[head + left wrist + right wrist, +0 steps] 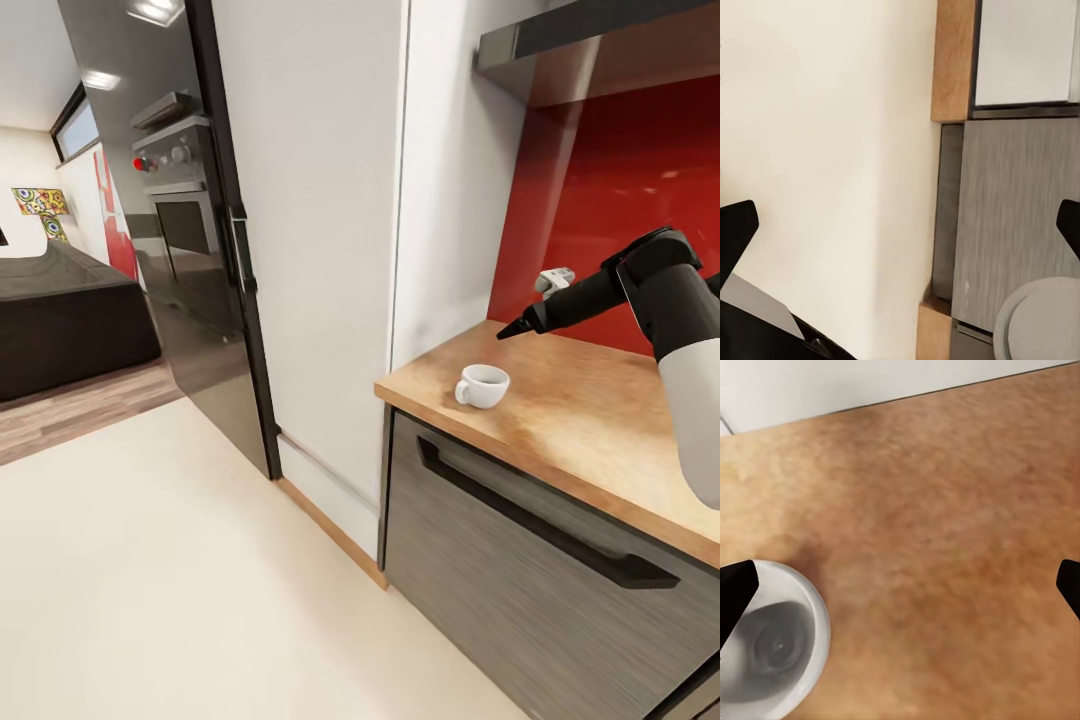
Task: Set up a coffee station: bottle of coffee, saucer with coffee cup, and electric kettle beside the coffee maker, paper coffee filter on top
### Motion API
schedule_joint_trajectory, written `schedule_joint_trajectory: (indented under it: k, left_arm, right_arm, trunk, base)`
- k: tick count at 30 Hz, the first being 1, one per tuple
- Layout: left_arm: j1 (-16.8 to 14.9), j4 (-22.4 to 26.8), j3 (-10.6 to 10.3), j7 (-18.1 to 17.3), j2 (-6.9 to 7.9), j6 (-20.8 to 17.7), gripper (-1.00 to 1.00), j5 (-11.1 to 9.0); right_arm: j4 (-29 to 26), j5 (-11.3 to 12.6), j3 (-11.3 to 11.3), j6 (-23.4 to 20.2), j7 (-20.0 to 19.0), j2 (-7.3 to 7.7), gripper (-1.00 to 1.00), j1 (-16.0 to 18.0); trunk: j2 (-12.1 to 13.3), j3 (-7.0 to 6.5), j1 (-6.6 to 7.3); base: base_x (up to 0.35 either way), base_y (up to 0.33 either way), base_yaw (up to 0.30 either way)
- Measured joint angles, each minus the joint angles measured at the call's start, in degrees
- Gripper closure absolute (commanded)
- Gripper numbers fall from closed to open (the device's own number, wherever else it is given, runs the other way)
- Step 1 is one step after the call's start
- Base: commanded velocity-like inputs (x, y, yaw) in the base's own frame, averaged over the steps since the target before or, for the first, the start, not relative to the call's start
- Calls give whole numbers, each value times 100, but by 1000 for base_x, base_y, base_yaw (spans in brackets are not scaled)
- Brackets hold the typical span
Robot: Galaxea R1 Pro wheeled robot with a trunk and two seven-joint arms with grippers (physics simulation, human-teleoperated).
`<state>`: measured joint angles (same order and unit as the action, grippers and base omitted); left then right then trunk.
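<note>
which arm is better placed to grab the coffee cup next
Right, probably. The right end effector hangs open over the wooden countertop, and its wrist view has the coffee cup beside one fingertip. The left end effector, also open, looks at the floor and grey cabinet fronts.

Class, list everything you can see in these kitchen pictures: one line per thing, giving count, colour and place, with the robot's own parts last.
coffee cup: one, white, upright on the countertop near its left end, empty.
countertop: one, light brown wood, at the right.
drawer front: one, grey with a black handle, under the countertop.
backsplash: one, glossy red, behind the countertop.
tall cabinet: one, white, left of the countertop.
oven: one, dark, in the black unit further left.
floor: cream, with wood planks further back.
right gripper: one, black fingers spread wide above the countertop, beside the cup.
left gripper: one, black fingers apart, over the floor by the cabinets.
</note>
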<state>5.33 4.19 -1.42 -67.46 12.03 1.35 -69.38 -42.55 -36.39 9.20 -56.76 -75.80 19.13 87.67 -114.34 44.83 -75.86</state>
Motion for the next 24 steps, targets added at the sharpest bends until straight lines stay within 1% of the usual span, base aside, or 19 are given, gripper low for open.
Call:
schedule_joint_trajectory:
  k: [7,15,23,24]
  left_arm:
    - [0,0,1,-1,15,0,-100,0]
    - [0,0,-1,-1,26,0,-100,0]
    - [0,0,0,-1,26,0,-100,0]
    - [0,0,-1,-1,26,0,-100,0]
  right_arm:
    - [-8,2,0,0,-6,0,-100,0]
    - [-9,3,0,0,-9,0,-100,0]
    - [-9,3,0,0,-10,0,-100,0]
    - [-9,3,0,0,-10,0,-100,0]
  trunk:
    - [0,0,0]
    - [-319,143,-175]
    - [-321,144,-176]
    - [-360,161,-197]
  base:
    - [0,1,0]
    - [0,0,0]
    - [0,0,0]
    - [0,0,0]
